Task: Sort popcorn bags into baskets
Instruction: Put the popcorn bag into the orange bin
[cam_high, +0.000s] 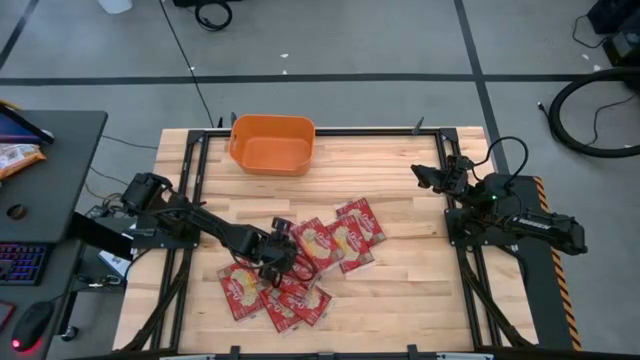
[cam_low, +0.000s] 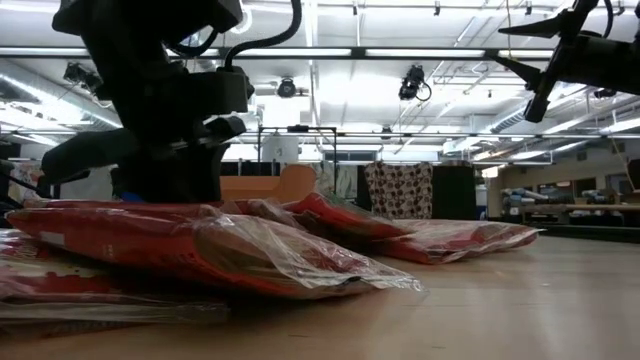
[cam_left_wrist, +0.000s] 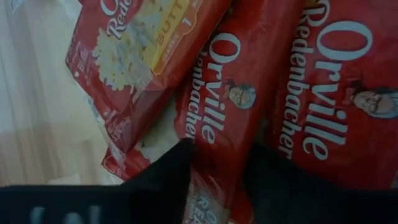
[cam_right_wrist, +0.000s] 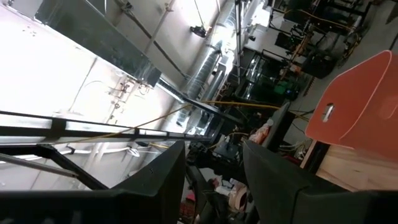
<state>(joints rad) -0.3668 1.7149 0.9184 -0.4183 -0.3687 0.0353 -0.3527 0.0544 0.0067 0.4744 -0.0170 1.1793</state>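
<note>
Popcorn bags (cam_high: 300, 262): roughly ten red packets, overlapping in one heap at the table's (cam_high: 420, 290) near middle.

Basket (cam_high: 272, 143): one orange tub at the far edge, no packet visible inside.

Left tool (cam_high: 278, 256): down on the heap, fingers astride one packet's edge, grip not confirmed. Advice: pinch a single bag, lift cleanly.

Right tool (cam_high: 425, 176): parked aloft, fingers apart.

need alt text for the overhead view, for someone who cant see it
Seen from above, the left gripper is down on a pile of red popcorn bags near the front of a wooden table. An empty orange basket sits at the far edge, and the right gripper waits raised at the right side.
</note>
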